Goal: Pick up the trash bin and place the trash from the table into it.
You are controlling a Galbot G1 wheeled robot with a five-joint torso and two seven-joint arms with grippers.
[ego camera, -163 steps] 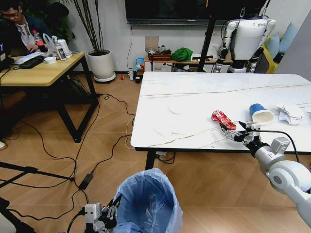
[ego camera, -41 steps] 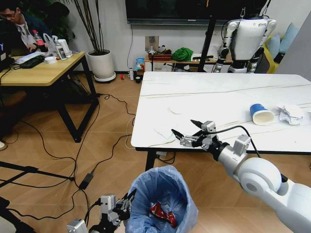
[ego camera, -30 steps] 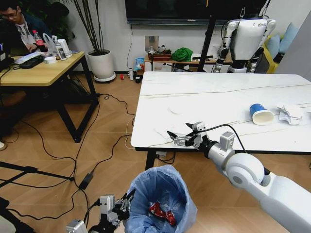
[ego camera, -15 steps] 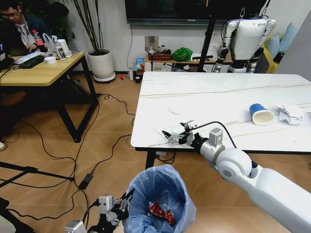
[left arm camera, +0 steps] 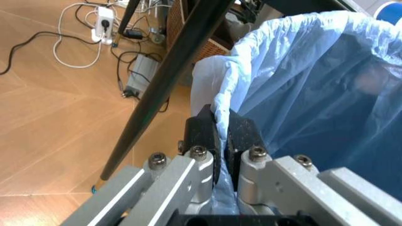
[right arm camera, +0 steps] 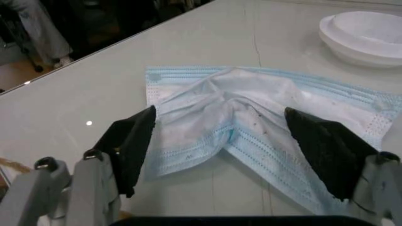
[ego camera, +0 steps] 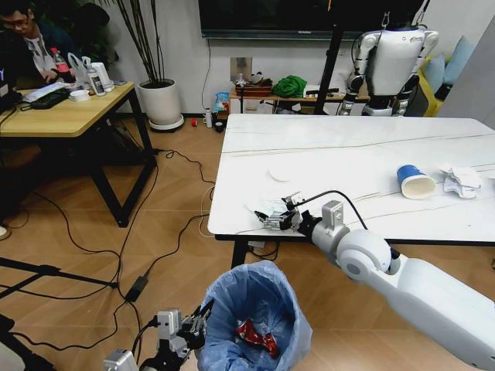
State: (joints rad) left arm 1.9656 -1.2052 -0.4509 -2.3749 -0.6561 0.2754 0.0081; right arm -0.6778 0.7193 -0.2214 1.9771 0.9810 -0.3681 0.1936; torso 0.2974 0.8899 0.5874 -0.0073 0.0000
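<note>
Straddling a crumpled face mask (right arm camera: 251, 127) at the tabletop's (ego camera: 348, 158) near edge, the right hand (ego camera: 276, 216) gapes wide, mask lengthwise between its fingers. The left hand (left arm camera: 219, 136) pinches the trash bin's (ego camera: 255, 309) rim, below.

Right arm (ego camera: 418, 282): smooth white shell, rounded grey joint, boxy grey block on top.
Cable (ego camera: 329, 196): thin, black, looping over the wrist.
Right gripper (right arm camera: 232, 141): 2 black wedge pads on silver-grey links.
Left gripper (left arm camera: 218, 141): 2 black pads, silver links, 4 hex screws.
Left wrist: grey metal, black wiring.
</note>
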